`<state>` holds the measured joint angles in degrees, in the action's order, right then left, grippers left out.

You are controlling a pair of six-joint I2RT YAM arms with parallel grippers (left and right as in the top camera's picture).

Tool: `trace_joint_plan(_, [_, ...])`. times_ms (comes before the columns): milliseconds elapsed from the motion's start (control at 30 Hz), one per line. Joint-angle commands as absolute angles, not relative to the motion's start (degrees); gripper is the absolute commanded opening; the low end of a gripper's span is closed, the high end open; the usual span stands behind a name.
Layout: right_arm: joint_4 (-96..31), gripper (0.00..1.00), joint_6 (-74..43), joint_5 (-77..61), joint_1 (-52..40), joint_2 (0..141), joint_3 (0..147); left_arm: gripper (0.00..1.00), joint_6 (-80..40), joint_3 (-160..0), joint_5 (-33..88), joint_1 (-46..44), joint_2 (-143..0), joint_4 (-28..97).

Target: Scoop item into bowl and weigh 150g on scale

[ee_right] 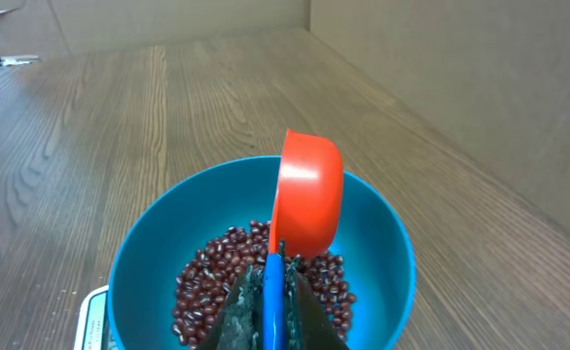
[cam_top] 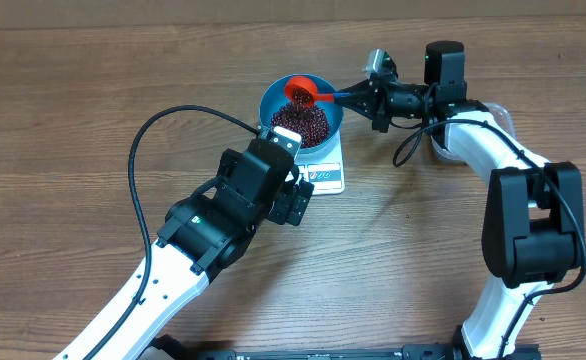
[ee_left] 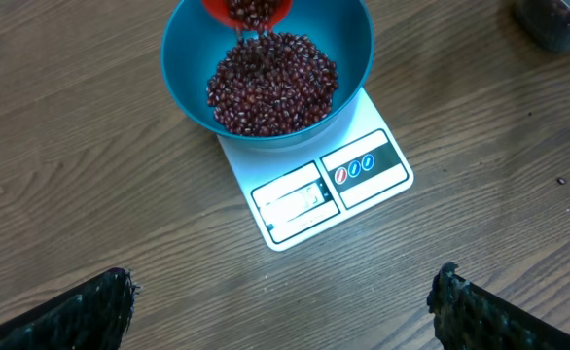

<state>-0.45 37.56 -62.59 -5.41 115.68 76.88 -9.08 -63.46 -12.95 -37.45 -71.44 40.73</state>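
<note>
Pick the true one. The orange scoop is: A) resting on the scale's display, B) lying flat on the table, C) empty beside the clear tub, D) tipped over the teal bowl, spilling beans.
D: the orange scoop is tilted above the teal bowl, and beans fall from it onto the heap inside.

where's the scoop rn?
Overhead view, top centre: the orange scoop is tipped over the upper part of the teal bowl on the scale, its blue handle clamped in the right gripper.
</note>
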Motion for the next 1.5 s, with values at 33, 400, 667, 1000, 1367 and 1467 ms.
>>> trace_joint_plan(33, [0.5,0.04,38.1,-63.0,-3.4,112.7,77.3,1.0,-9.9,-63.9,-13.9,-37.1,-71.9,40.5])
trace_joint_plan(400, [0.1,0.04,38.0,-73.0,-1.6,110.6,77.3,1.0,-9.9,-63.9,-13.9,-37.1,-71.9,40.5])
trace_joint_plan(667, [-2.0,0.04,42.9,-73.0,-1.6,110.6,77.3,1.0,-9.9,-64.0,-13.9,-37.1,-71.9,40.5])
trace_joint_plan(1000, [-3.3,0.04,46.8,-71.2,-1.6,110.6,77.3,1.0,-9.9,-63.9,-13.9,-37.1,-71.9,40.5])
trace_joint_plan(1367, [-4.3,0.04,47.0,-65.6,-2.3,110.6,77.3,1.0,-9.9,-64.0,-13.9,-37.1,-71.9,40.5])
trace_joint_plan(1467, [-4.2,0.04,46.4,-69.3,-2.2,110.6,77.3,1.0,-9.9,-64.0,-13.9,-37.1,-71.9,40.5])
